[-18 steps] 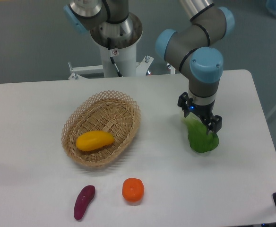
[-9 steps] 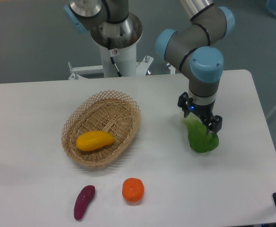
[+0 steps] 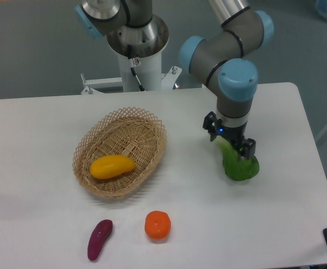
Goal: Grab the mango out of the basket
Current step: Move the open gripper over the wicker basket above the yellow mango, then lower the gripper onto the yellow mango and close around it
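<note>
The yellow-orange mango (image 3: 112,166) lies in the front part of the tan wicker basket (image 3: 153,121) at the table's centre left. My gripper (image 3: 229,138) hangs to the right of the basket, well away from the mango. Its jaws are apart and point down, just above a green leafy vegetable (image 3: 243,168) lying on the table. I see nothing held between the jaws.
A round orange fruit (image 3: 157,225) and a purple sweet potato (image 3: 99,239) lie on the table in front of the basket. The robot's base column (image 3: 136,53) stands behind the basket. The table's right edge is near the green vegetable.
The gripper and wrist have shifted slightly left, still above the green vegetable, which stays on the table. The mango and basket have not moved.
</note>
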Tool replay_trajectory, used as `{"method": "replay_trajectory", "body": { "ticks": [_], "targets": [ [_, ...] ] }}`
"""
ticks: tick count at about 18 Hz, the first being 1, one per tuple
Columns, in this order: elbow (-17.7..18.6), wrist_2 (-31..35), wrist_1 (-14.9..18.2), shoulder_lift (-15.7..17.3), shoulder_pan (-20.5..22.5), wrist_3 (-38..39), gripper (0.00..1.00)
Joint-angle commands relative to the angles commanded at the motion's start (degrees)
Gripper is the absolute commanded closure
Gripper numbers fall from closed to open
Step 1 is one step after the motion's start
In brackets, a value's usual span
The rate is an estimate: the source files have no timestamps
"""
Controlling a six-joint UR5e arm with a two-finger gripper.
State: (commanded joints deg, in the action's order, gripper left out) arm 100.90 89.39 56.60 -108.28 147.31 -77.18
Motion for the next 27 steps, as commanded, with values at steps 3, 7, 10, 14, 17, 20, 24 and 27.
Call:
{"method": "replay_trajectory", "body": {
  "ticks": [3, 7, 10, 14, 17, 20, 24, 27],
  "targets": [
    [0.0, -2.98, 0.09, 0.09, -1.58, 2.02, 0.0],
    [0.61, -6.07, 0.09, 0.61, -4.57, 5.36, 0.0],
    [0.79, -6.95, 0.09, 0.79, -6.85, 7.82, 0.0],
    [2.72, -7.65, 0.09, 2.19, -11.24, 11.69, 0.0],
    [4.13, -7.56, -0.52, 2.55, -14.59, 12.31, 0.0],
    [4.31, -7.56, -0.53, 2.2, -17.22, 13.36, 0.0],
    [5.53, -7.48, -0.61, 2.02, -20.57, 13.54, 0.0],
    [7.03, -7.39, -0.88, 1.93, -22.06, 13.63, 0.0]
  ]
}}
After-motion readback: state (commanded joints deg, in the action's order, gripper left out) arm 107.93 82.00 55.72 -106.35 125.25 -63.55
